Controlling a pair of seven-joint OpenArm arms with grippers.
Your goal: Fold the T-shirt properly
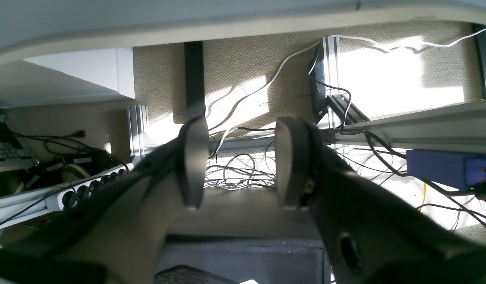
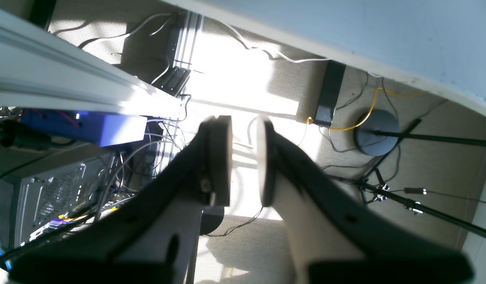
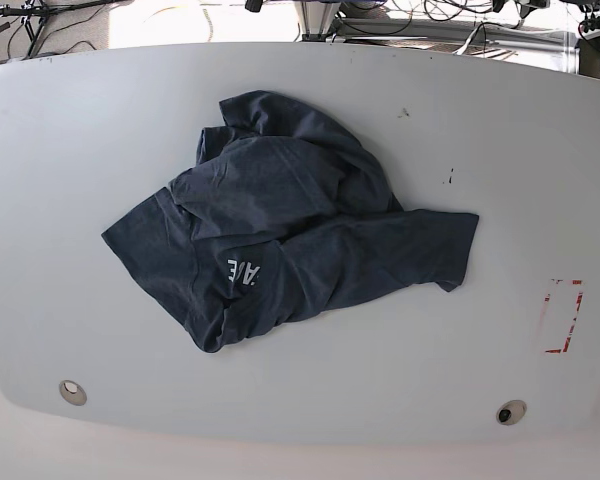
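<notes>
dark navy heathered short-sleeved t-shirt [image 3: 290, 225] found crumpled in a loose heap near the middle of the pale grey oval desk [image 3: 60, 150], a little toward its far edge. several folds overlapping; one flap spread toward the left of the base view, another stretched out to the right. fragment of white block lettering [image 3: 245, 270] showing on a creased panel at the heap's near left. small red rectangular outline [image 3: 563, 315] marked on the desk surface well to the right of the garment; two round metal fittings [image 3: 72, 392] set near the front edge, one at each side.

neither arm seen in the base view — both wrist cameras looking beneath the desk edge at beige carpet and tangled cables [image 1: 239, 173].

left tool [image 1: 240, 199]: dark fingers parted with a clear gap, nothing between them. white power strip [image 1: 85, 189] lying to its left, blue box [image 1: 448, 167] fixed under an aluminium rail to its right.

right tool [image 2: 244, 199]: fingers parted by a narrow gap, nothing held. grey perforated computer case [image 2: 57, 197] to its left, round dark stand base [image 2: 375, 132] on the carpet to its right.

no contact between either tool and the garment.
</notes>
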